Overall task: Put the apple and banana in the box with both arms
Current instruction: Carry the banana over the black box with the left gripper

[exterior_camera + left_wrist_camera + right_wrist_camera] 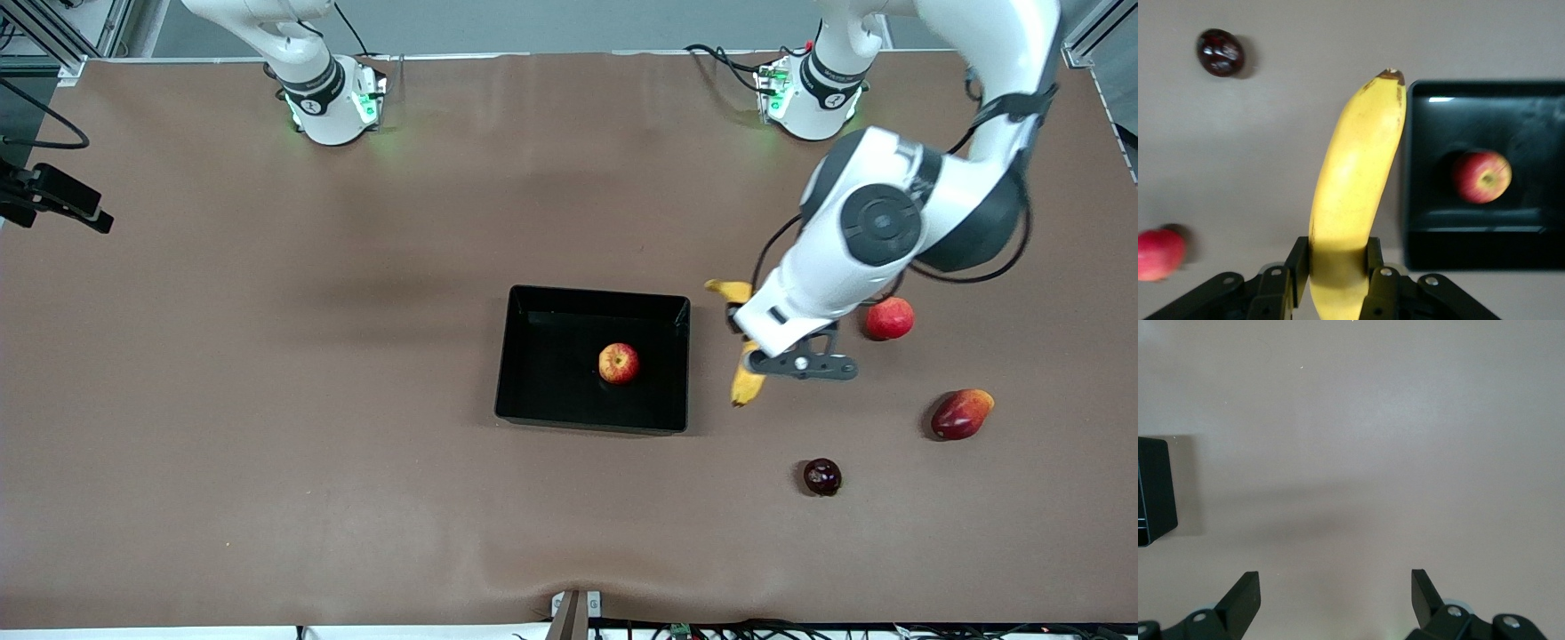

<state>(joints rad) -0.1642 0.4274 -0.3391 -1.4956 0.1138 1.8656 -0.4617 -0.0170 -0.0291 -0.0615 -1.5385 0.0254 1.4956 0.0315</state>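
The banana is long and yellow, and my left gripper is shut on it near its middle. It is held over the table beside the box wall toward the left arm's end; the arm hides its middle in the front view. In the left wrist view the banana points past the box corner. The apple, red with yellow patches, lies in the black box and shows in the left wrist view. My right gripper is open and empty over bare table, with a box corner at the view's edge.
Toward the left arm's end lie a plain red pomegranate, a red-orange mango and a small dark fruit. My right gripper juts in at the right arm's end of the table.
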